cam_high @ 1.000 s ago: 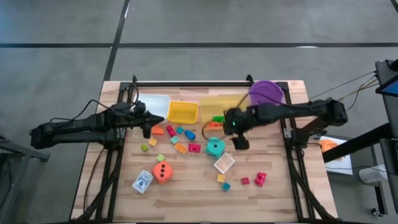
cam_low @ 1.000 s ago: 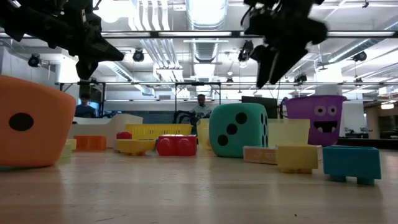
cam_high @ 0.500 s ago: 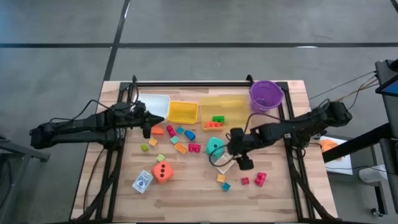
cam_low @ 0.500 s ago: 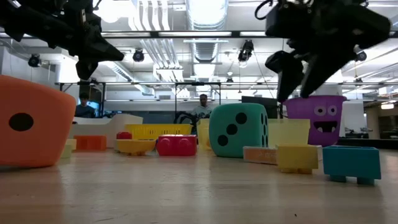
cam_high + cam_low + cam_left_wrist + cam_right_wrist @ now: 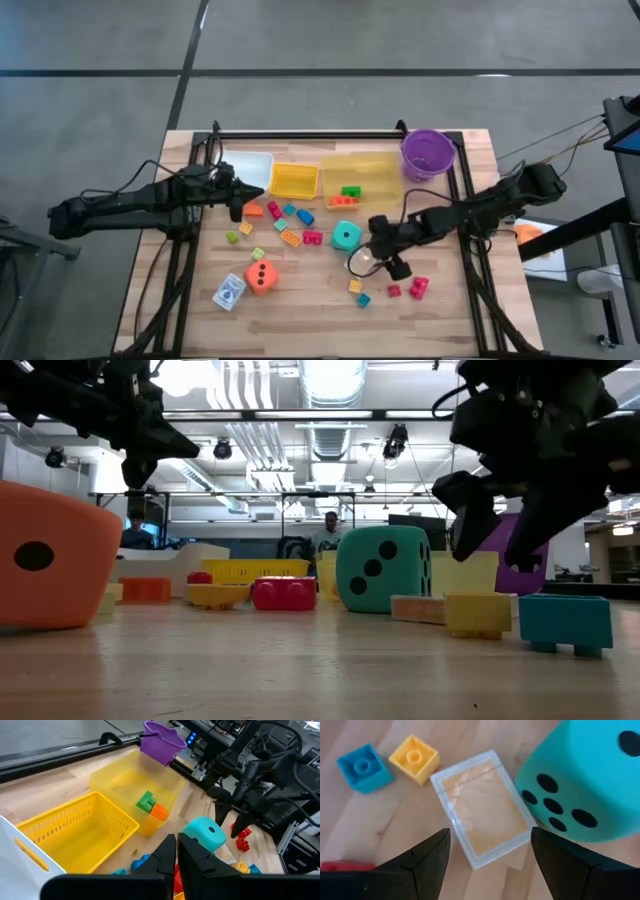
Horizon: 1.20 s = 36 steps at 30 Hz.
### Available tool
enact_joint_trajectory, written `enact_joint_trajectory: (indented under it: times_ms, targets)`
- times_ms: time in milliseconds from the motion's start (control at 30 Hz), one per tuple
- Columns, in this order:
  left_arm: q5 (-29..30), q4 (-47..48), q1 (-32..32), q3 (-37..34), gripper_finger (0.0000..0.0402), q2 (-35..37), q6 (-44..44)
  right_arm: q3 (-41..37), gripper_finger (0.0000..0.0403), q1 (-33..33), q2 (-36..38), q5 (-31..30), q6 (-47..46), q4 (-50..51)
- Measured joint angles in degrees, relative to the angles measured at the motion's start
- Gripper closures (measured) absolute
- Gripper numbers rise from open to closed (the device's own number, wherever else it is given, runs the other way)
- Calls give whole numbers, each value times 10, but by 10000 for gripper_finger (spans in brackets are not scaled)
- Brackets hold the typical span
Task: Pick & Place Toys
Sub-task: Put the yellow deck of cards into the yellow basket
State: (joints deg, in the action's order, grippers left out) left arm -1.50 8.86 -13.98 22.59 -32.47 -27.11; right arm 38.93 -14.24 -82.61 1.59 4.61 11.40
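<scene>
- My right gripper (image 5: 385, 262) hangs low over the table (image 5: 310, 300), fingers (image 5: 427, 862) spread apart and holding nothing; the clear flat box (image 5: 484, 807) lies under them, touching the teal die (image 5: 587, 785).
- A yellow brick (image 5: 414, 757) and a blue brick (image 5: 364, 766) sit just beside that box.
- My left gripper (image 5: 237, 208) is clenched, empty, near the yellow basket (image 5: 293, 180); the orange die (image 5: 261, 277) and the card box (image 5: 229, 292) lie well apart from it.
- A green brick (image 5: 145, 800) and an orange brick (image 5: 158, 812) rest inside the yellow bin (image 5: 131, 775).
</scene>
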Motion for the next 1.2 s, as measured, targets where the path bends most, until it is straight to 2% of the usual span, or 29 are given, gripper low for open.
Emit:
enact_joint_trajectory:
  times_ms: [433, 567, 733, 900, 1200]
  targets:
    - [0, 0, 0, 0, 382, 0, 0, 0, 128, 0, -1, -2, 118, -11]
    - [0, 0, 0, 0, 382, 0, 0, 6, 128, 0, -35, -2, 135, -19]
    - [0, 0, 0, 0, 382, 0, 0, 64, 128, 0, -104, -12, 138, 5]
    - [0, 0, 0, 0, 382, 0, 0, 128, 128, 3, -148, -30, 140, 100]
    - [0, 0, 0, 0, 382, 0, 2, 187, 128, 3, -149, -30, 134, 141]
